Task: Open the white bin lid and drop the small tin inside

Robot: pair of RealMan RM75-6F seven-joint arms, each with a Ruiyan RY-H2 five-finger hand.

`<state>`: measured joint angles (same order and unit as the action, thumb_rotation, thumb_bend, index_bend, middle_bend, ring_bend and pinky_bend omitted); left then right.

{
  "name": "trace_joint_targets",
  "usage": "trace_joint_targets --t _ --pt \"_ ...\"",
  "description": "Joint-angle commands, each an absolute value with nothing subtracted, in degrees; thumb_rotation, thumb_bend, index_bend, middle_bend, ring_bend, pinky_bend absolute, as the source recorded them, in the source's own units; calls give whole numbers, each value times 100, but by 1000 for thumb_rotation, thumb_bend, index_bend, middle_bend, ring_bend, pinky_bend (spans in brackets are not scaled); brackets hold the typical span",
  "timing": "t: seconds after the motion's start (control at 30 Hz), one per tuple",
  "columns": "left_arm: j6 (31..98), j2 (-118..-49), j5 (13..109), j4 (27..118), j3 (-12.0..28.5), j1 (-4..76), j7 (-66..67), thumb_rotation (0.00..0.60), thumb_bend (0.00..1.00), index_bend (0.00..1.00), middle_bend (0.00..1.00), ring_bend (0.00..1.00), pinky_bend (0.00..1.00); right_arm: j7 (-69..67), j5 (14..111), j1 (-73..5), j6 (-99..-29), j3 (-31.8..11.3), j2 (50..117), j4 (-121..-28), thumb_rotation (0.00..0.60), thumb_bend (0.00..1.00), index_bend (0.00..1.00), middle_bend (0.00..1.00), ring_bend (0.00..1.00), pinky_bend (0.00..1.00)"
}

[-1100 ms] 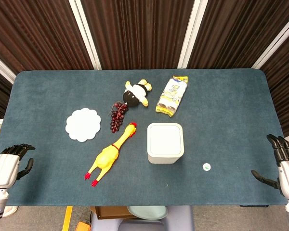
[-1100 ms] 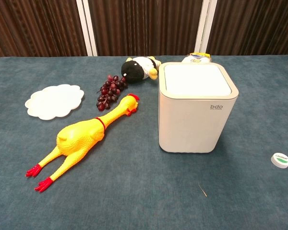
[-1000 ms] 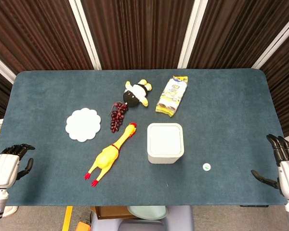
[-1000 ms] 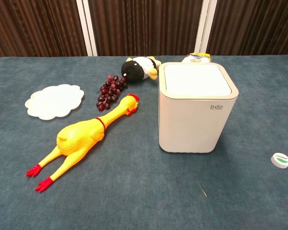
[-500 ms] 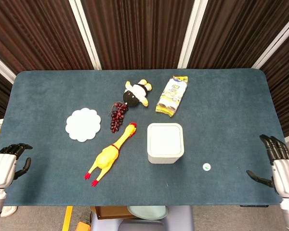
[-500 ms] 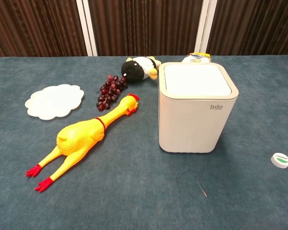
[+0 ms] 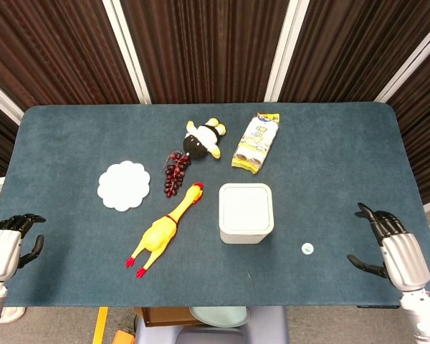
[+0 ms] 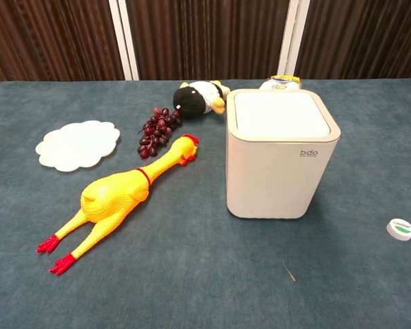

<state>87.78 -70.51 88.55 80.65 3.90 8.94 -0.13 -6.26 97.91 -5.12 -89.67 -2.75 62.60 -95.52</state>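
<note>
Both hands empty, fingers released: right hand at four o'clock of white bin, left hand idle. Risk: flicking small tin off worktop; shoving bin while lifting lid.

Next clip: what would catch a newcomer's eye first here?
Probably the yellow rubber chicken, lying diagonally left of the closed white bin at the table's middle. The small tin sits alone to the bin's right. The right hand, fingers apart, hovers over the table's right edge.
</note>
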Motion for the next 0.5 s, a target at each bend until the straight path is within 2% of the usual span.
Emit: trace_joint_targets --t 0.03,0.17,0.3,0.5 --pt "8774 -7052 8847 8073 391 893 -19 600 461 375 388 371 476 -337 9951 -916 -8378 -334 5712 -10196 600 385 175 597 537 516" --pt "8757 -7044 8836 8067 390 894 -46 600 461 375 388 371 476 -244 9746 -1422 -7573 -497 5159 -10781 600 543 192 713 629 587" --pt "8780 -7041 8825 8054 405 887 -79 600 460 375 388 371 476 19 9384 -1914 -6797 -701 4823 -11230 600 672 236 755 648 591" --pt "8805 -7031 8847 8052 399 879 -96 600 462 374 388 371 475 394 8882 -2521 -5929 -924 4677 -11687 600 728 287 767 650 591"
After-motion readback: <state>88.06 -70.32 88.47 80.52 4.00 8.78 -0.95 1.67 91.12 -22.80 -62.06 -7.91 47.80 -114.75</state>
